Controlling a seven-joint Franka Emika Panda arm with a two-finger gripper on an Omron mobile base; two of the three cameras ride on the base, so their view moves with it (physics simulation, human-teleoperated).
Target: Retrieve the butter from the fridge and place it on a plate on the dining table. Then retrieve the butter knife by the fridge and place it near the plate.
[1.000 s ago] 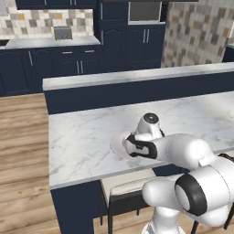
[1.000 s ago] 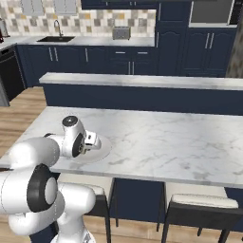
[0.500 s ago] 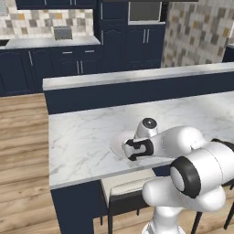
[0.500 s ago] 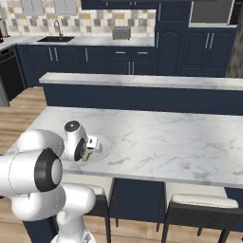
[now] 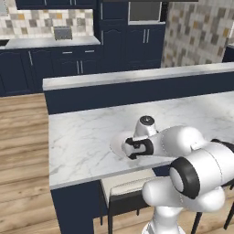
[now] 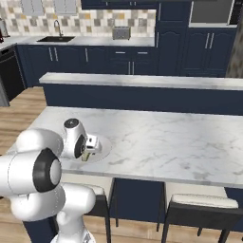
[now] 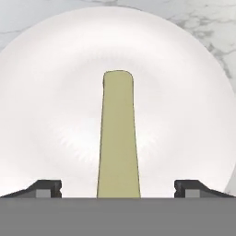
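The butter [image 7: 118,138], a pale olive-yellow stick, lies along the middle of the round white plate [image 7: 184,106]. My gripper [image 7: 118,188] hangs low over the plate, open. Its fingertips [image 7: 46,188] stand wide on either side of the stick with clear gaps. The plate [image 5: 118,142] rests near the front edge of the marble dining table [image 5: 82,137], and my gripper [image 5: 129,148] covers much of it. From the right, a bit of butter [image 6: 85,155] shows under my gripper [image 6: 88,153] on the plate [image 6: 102,147]. The fridge and the butter knife are out of view.
A higher marble ledge [image 5: 137,75] runs behind the table. Stools [image 6: 199,204] stand under the table's front edge [image 6: 166,173]. Navy cabinets [image 5: 68,64] with a toaster [image 6: 121,33] and a sink [image 6: 54,39] line the back wall. Wooden floor [image 5: 23,137] lies to the left.
The jaws have opened wide and let go of the butter, which now lies on the plate. The hand has come down lower over the plate.
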